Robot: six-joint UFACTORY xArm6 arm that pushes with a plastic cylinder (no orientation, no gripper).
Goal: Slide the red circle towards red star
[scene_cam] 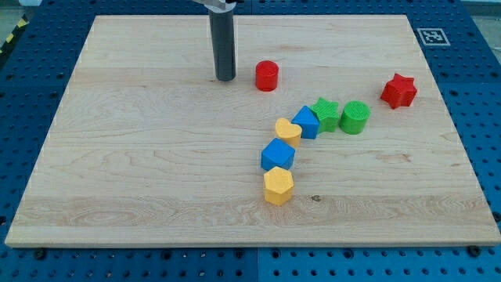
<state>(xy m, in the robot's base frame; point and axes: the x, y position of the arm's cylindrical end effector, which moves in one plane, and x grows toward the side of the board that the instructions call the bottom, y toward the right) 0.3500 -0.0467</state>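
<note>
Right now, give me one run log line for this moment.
task: red circle toward red star | my tip: left of circle, apart | circle: far from star | status: not yet pushed

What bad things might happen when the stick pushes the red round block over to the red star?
My tip sits apart from the red circle, on the view's left. Two risks, I think:
1. An off-centre push could make the round block slip sideways off my tip.
2. If it veers toward the view's bottom, it might bump the green star or green circle, which lie just below the path to the red star.
</note>
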